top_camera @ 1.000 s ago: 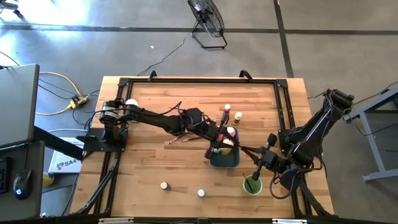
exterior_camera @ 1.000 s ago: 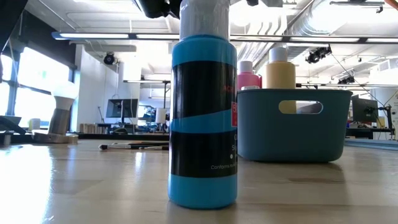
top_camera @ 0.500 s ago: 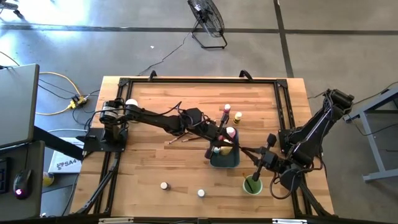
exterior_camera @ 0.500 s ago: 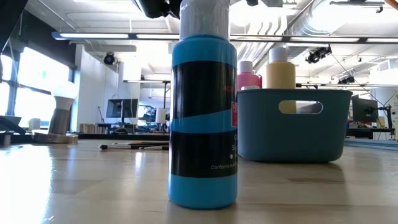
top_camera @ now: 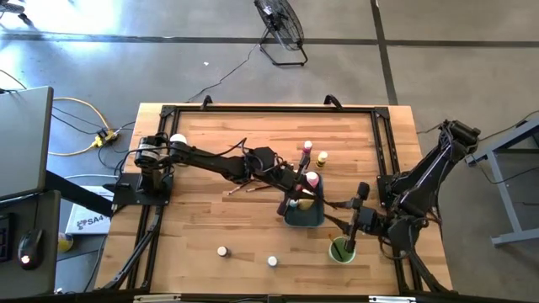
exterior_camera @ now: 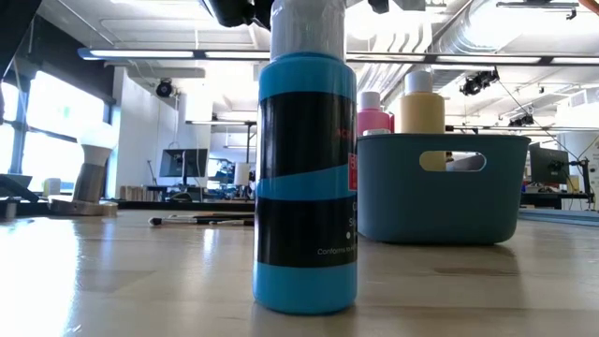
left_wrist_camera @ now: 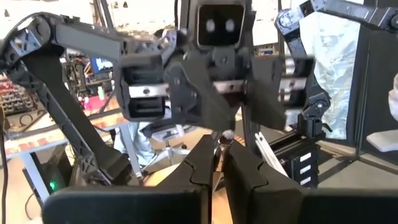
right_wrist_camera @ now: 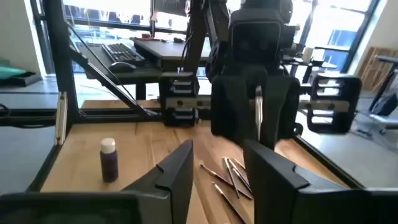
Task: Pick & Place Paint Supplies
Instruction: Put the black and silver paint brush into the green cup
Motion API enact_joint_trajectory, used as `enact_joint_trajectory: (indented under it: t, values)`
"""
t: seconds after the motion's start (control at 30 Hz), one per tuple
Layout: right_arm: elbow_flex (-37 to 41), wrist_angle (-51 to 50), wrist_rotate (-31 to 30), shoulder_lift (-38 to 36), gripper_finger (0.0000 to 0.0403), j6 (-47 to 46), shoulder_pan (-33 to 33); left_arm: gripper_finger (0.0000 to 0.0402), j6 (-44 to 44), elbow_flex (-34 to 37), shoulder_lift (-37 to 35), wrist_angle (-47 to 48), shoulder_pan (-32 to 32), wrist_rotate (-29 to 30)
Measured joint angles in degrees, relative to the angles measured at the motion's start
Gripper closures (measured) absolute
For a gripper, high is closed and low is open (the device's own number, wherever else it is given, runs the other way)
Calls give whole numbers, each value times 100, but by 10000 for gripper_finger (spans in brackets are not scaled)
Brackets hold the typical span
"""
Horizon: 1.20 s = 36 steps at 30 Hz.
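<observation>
My left gripper reaches over the blue-grey tray and is shut on a thin paintbrush. My right gripper faces it from the table's right, above the green cup. Its fingers stand open and apart from the brush's silvery end. A pink bottle and a yellow bottle stand in the tray. More brushes lie flat on the wood left of the tray. My left gripper pinches the paintbrush's thin shaft between its two fingers. The fingers point toward the table's right and lie roughly along the brush. The brush's end sticks out past the fingertips toward my right gripper. It is lifted clear, above the tray.
A pink bottle and a smaller bottle stand beyond the tray. Two white-capped bottles stand near the front edge; the blue one fills the low view. A dark-purple bottle shows past my right fingers.
My right arm has shifted a little, its wrist going slightly toward the table's front edge. The left arm, the tray and the bottles have kept still.
</observation>
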<state>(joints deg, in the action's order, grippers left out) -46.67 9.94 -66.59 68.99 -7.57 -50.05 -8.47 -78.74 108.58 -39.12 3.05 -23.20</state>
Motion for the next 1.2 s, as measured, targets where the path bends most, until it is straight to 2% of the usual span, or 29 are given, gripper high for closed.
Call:
enact_joint_trajectory:
  t: [0.2, 0.43, 0.7, 0.77, 0.97, 1.2]
  values:
    - [-121, -489, 262, -137, 268, -240, 226, 389, 13, 9, -1, 153, -3, -60]
    - [-471, -2111, 700, -346, 268, -1444, 343, 389, -9, 9, -1, 215, -4, -72]
    - [-723, -3569, 2076, -367, 268, -2782, 1058, 389, -24, 9, -1, 238, -9, -72]
    - [-728, -3627, 2409, -367, 268, -2812, 1247, 389, -26, 9, -1, 332, -9, -66]
    - [-728, -3539, 2867, -389, 271, -2412, 1562, 389, -24, 7, -1, 424, -9, -49]
    - [-728, -3451, 3113, -387, 316, -2180, 1681, 389, -24, 7, -1, 510, -11, -22]
